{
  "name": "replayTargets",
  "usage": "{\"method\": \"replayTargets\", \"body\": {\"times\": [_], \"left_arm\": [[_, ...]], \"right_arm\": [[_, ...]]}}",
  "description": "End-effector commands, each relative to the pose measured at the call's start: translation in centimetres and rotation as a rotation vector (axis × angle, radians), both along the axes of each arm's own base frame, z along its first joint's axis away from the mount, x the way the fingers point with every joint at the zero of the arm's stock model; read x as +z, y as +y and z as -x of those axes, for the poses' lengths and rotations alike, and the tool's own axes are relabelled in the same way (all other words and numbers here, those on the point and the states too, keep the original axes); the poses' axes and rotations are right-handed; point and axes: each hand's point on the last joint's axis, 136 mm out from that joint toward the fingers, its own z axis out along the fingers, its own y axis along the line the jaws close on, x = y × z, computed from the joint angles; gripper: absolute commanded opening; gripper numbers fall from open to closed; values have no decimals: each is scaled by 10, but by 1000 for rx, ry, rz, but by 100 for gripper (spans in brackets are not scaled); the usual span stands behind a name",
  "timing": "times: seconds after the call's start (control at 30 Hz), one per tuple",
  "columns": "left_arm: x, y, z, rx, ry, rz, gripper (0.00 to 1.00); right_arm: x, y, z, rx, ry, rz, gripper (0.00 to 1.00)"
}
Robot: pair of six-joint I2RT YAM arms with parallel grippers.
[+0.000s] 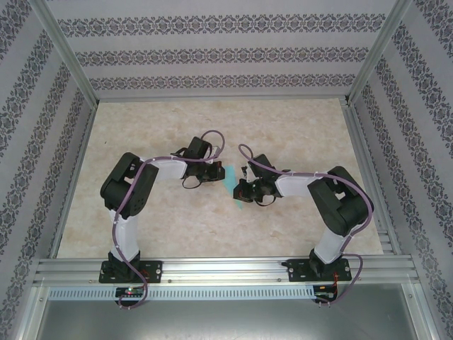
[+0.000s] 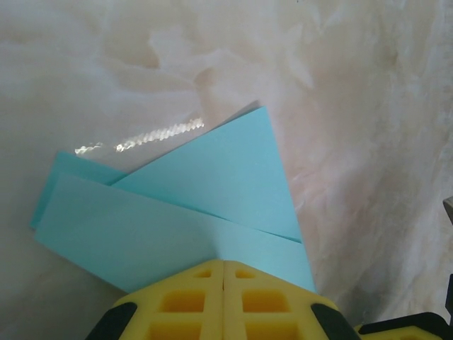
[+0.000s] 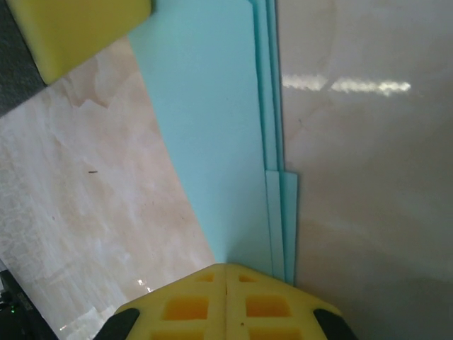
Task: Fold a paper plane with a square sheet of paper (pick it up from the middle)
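From above, the paper plane (image 1: 231, 175) is a turquoise sliver at mid tabletop (image 1: 177, 227), partly hidden between the two hands. The left wrist view shows more: overlapping folded layers fan away from the left hand (image 2: 224, 263), whose yellow fingers are pressed together on the plane's near edge. The right hand (image 3: 225, 268) is pressed down on the plane toward its narrow end, beside its stepped layer edges.

A beige marbled tabletop (image 1: 163, 120) sits inside walls of striped floral wallpaper (image 1: 212, 53), with an aluminium rail (image 1: 226, 269) along its near edge.
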Motion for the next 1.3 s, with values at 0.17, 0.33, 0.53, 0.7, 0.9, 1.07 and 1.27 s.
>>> {"method": "replayTargets", "body": {"times": [0.17, 0.33, 0.53, 0.7, 0.9, 1.07, 1.27], "left_arm": [[-23, 9, 1, 9, 19, -100, 6], [-30, 11, 3, 10, 39, -124, 7], [-38, 18, 4, 30, 61, -177, 6], [-45, 25, 6, 47, 80, -230, 6], [-45, 27, 4, 48, 78, -250, 6], [-34, 21, -1, 36, 62, -236, 7], [23, 1, -22, 5, -27, -146, 17]], "right_arm": [[32, 11, -22, 21, -72, -17, 4], [13, 16, -33, 22, -49, 10, 3], [-11, 4, -17, 23, 5, 58, 3], [-20, -15, 12, 28, 47, 87, 3], [-28, -36, 54, 30, 93, 94, 3], [-8, -38, 54, 20, 36, 78, 4], [46, -56, -1, -121, -157, 107, 29]]}}
